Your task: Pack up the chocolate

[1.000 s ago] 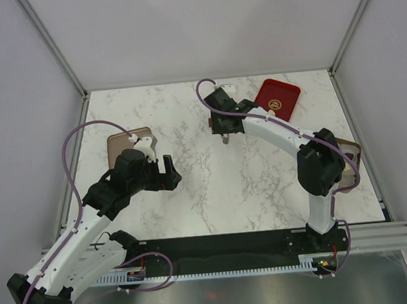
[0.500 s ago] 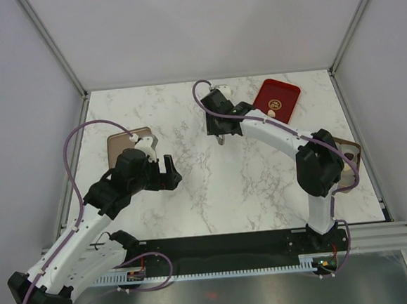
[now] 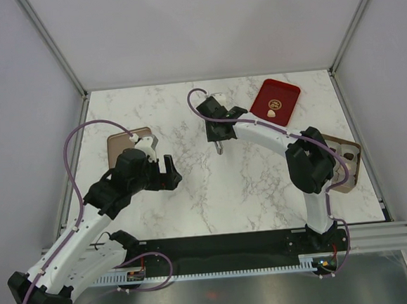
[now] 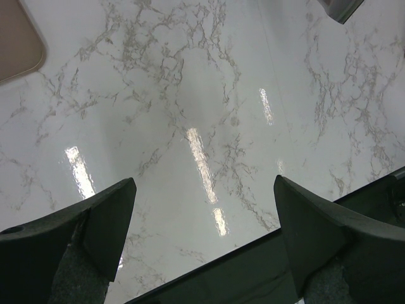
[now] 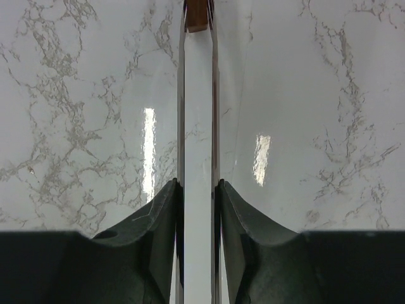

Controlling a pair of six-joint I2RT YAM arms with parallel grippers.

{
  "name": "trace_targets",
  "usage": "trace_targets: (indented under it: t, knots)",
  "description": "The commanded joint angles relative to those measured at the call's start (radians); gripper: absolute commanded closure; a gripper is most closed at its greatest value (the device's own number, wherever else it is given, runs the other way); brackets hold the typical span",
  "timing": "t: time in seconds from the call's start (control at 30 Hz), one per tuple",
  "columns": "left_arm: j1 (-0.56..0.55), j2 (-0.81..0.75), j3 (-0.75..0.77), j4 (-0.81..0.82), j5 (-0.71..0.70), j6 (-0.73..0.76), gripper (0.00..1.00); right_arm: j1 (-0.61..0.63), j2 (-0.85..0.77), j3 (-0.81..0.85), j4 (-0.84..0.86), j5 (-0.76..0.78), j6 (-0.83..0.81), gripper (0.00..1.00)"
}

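My right gripper (image 5: 197, 183) is shut on a pair of metal tongs (image 5: 197, 114) that point away from it over the marble. A small brown chocolate (image 5: 197, 16) sits pinched between the tong tips. In the top view this gripper (image 3: 219, 138) hangs over the table's middle back, left of the red tray (image 3: 283, 93). A cream chocolate lump (image 3: 272, 114) lies at the tray's near edge. My left gripper (image 4: 202, 209) is open and empty above bare marble; in the top view it (image 3: 168, 170) is at centre left.
A tan rose-gold box piece (image 3: 127, 145) lies at the left behind my left arm, its corner also showing in the left wrist view (image 4: 16, 38). Another tan box part (image 3: 345, 165) lies at the right edge, partly hidden by my right arm.
My right gripper has moved left, away from the red tray, with the tongs still in it. My left arm has not moved.
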Motion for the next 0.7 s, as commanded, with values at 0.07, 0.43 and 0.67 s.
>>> trace_targets:
  t: [0.07, 0.43, 0.67]
  knots:
    - [-0.002, -0.005, 0.002, 0.035, -0.005, 0.034, 0.02, 0.007, -0.002, 0.014, 0.001, -0.004, 0.010, 0.67]
    - [-0.002, -0.022, 0.006, 0.016, 0.168, -0.026, 0.04, 0.007, -0.190, 0.041, -0.222, 0.027, 0.116, 0.74]
    - [-0.003, -0.053, 0.071, -0.133, 0.299, -0.231, 0.05, 0.007, -0.468, -0.053, -0.539, 0.145, 0.320, 0.75]
